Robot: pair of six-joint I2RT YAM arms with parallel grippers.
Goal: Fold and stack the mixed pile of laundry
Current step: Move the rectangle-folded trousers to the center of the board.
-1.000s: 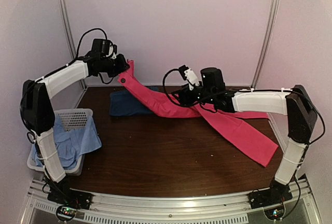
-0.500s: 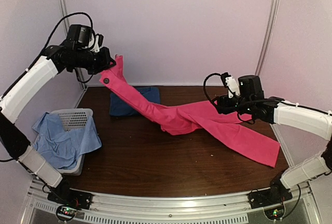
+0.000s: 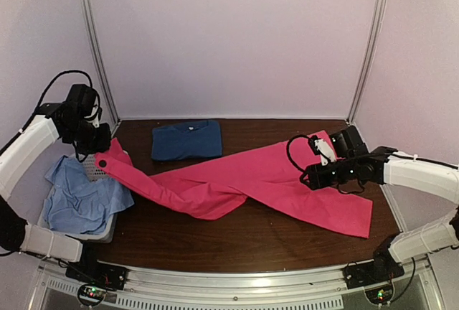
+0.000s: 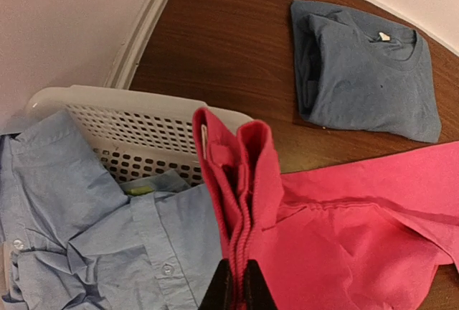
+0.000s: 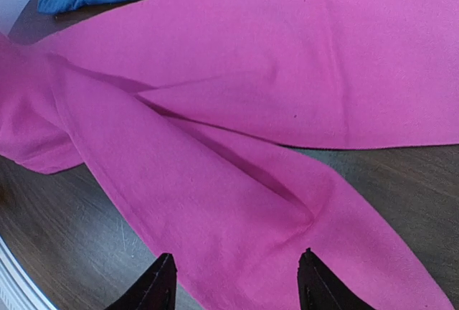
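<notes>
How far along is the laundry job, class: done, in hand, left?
Done: the dark blue T-shirt lies folded at the back. In hand: the left gripper pinches one end of the pink garment, spread unfolded across the table; the right gripper hovers open above it. Left: folding it and the crumpled light-blue shirt in the basket, then stacking.

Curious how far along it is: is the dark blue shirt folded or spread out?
Folded: the dark blue shirt lies as a compact rectangle, one side doubled over, collar on top.
</notes>
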